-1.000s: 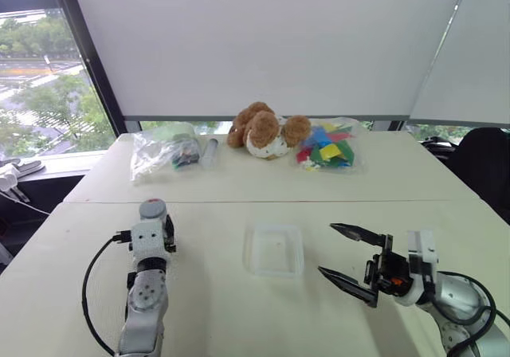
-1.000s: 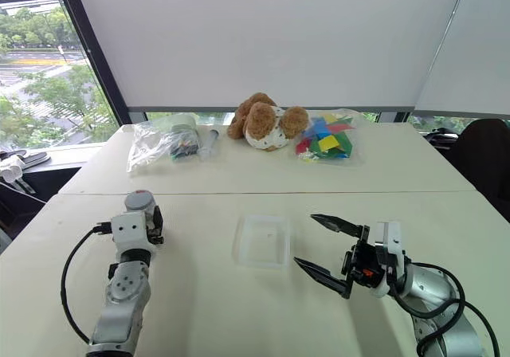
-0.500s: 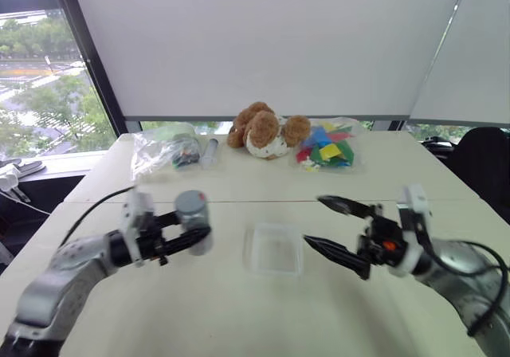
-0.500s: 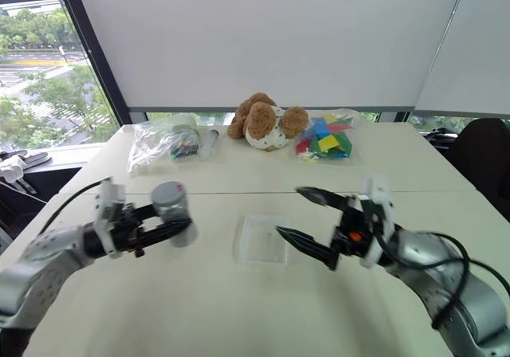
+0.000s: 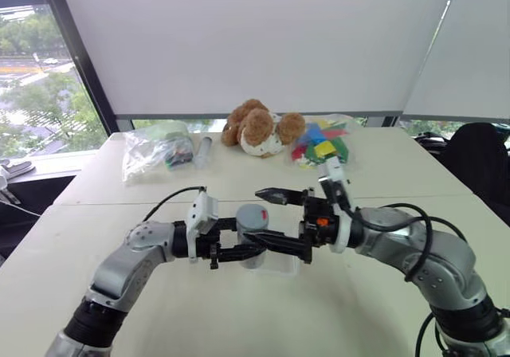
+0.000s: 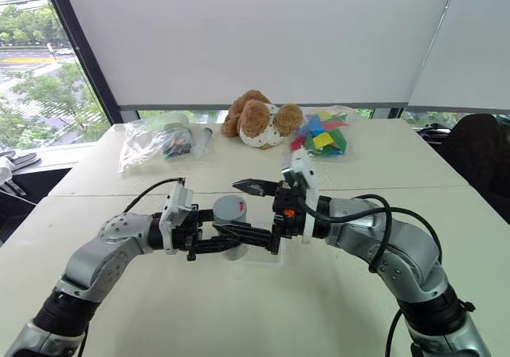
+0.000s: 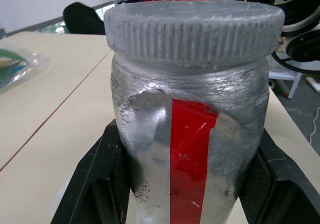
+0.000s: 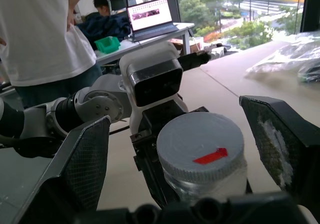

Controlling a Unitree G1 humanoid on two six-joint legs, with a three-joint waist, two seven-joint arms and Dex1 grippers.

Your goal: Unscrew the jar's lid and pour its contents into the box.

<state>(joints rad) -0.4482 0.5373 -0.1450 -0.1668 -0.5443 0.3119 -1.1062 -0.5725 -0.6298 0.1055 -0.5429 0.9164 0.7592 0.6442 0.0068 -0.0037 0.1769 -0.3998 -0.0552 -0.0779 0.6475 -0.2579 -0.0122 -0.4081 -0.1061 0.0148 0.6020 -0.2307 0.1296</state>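
Note:
My left gripper [image 5: 249, 244] is shut on the silvery jar [image 5: 253, 228], which it holds upright above the table with its fingers [image 7: 95, 184] on both sides of the body. The jar carries a red stripe [image 7: 192, 149], and the grey ribbed lid [image 7: 195, 29] sits on top. Coming in level from the right, my right gripper [image 5: 260, 213] is open. Its fingers [image 8: 80, 169] stand on either side of the lid [image 8: 200, 139] and apart from it. The clear box [image 5: 280, 263] lies on the table just under both hands, partly covered by them. The contents are hidden inside the jar.
Along the far edge of the table lie a brown teddy bear [image 5: 256, 127], a clear bag [image 5: 155, 148], a clear tube [image 5: 204, 150] and a bag of coloured pieces [image 5: 319, 142]. A person in a white shirt [image 8: 45, 29] stands beyond the table, near a desk with a laptop [image 8: 150, 16].
My left arm swung the jar up and to the right, over the box. My right gripper moved left and up, and its open fingers now flank the lid.

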